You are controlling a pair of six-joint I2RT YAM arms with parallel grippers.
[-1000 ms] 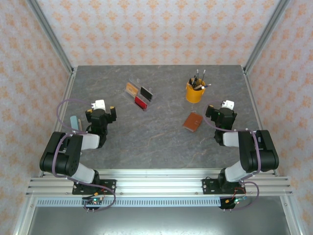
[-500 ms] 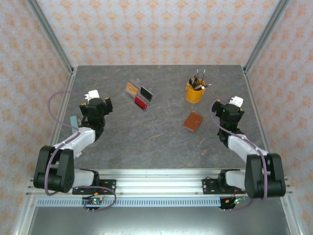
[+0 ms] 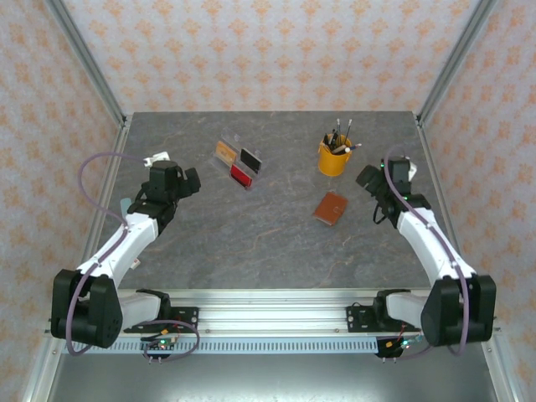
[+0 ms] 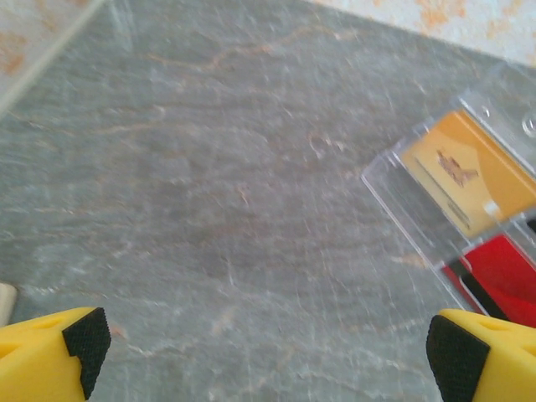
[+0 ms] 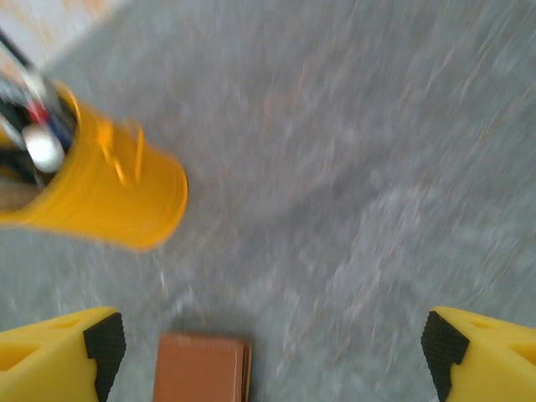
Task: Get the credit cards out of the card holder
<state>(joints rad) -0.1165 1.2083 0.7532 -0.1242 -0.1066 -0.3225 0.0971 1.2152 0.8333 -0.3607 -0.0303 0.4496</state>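
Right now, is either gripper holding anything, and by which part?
Nothing is held. The left gripper stands open near the clear card stand; the right gripper stands open near the card holder, apart from it.

A grey, veined worktop (image 3: 276, 243) sits between walls (image 3: 276, 50) papered pale with orange motifs. Aluminium posts (image 3: 88, 59) rise at its far corners. Light is even.

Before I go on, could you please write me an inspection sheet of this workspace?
Surface: grey stone-look table, flat.
Job's things: brown leather card holder folded shut, lying flat; no credit cards showing.
Clutter: clear acrylic stand with orange, black, red cards; yellow cup of pens.
Jaws: left jaws wide open near the stand; right jaws wide open near the card holder; both empty.
Cables: purple cable loops off the left arm.
Surroundings: patterned walls, aluminium frame.
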